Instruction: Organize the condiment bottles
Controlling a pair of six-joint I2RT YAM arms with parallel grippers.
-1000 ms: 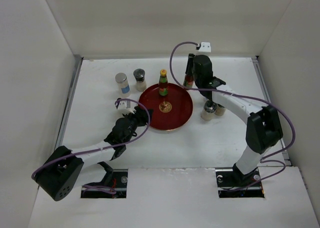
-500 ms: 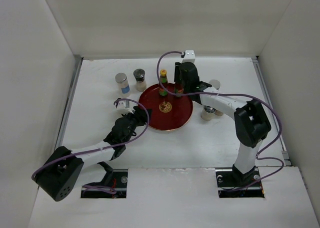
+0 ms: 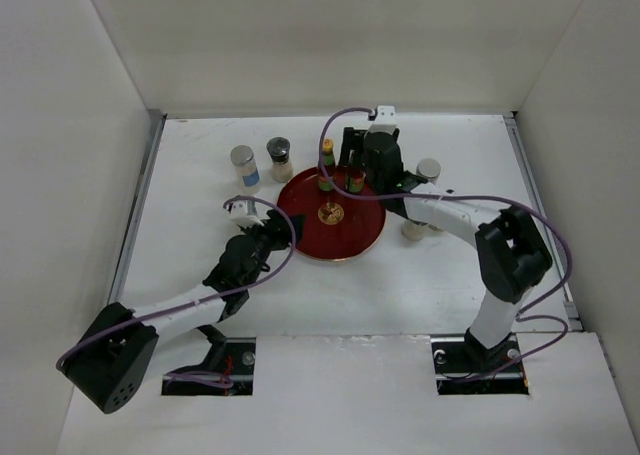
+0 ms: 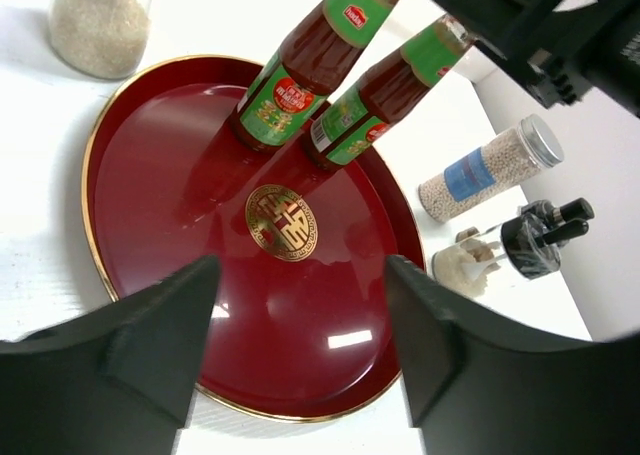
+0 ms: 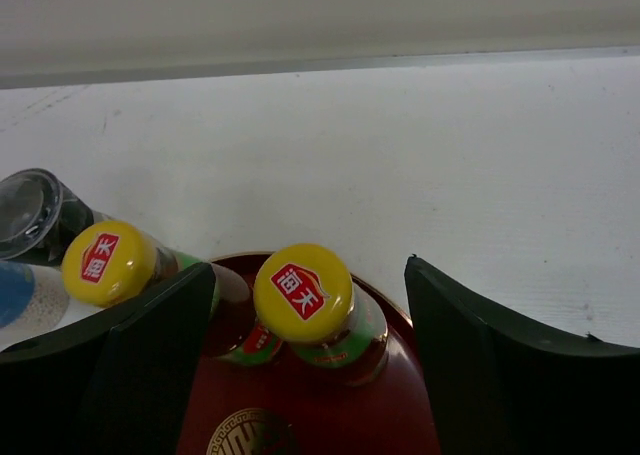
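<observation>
The robot's left black-and-white jointed arm (image 3: 190, 305) lies low, stretched toward the near-left rim of the round dark-red tray (image 3: 365, 230). The left gripper (image 3: 288, 231) sits at that rim, jaws apart and gripping nothing. The right arm (image 3: 450, 210) bends across to the tray's far side. The right gripper (image 3: 352, 171) points mostly forward there, with its black fingers (image 5: 150, 355) spread wide.

A round dark-red tray (image 3: 345, 237) with a gold rim and a gold centre emblem (image 3: 331, 213) lies on the white bench (image 3: 400, 285). White walls (image 3: 330, 45) enclose the bench on three sides.
</observation>
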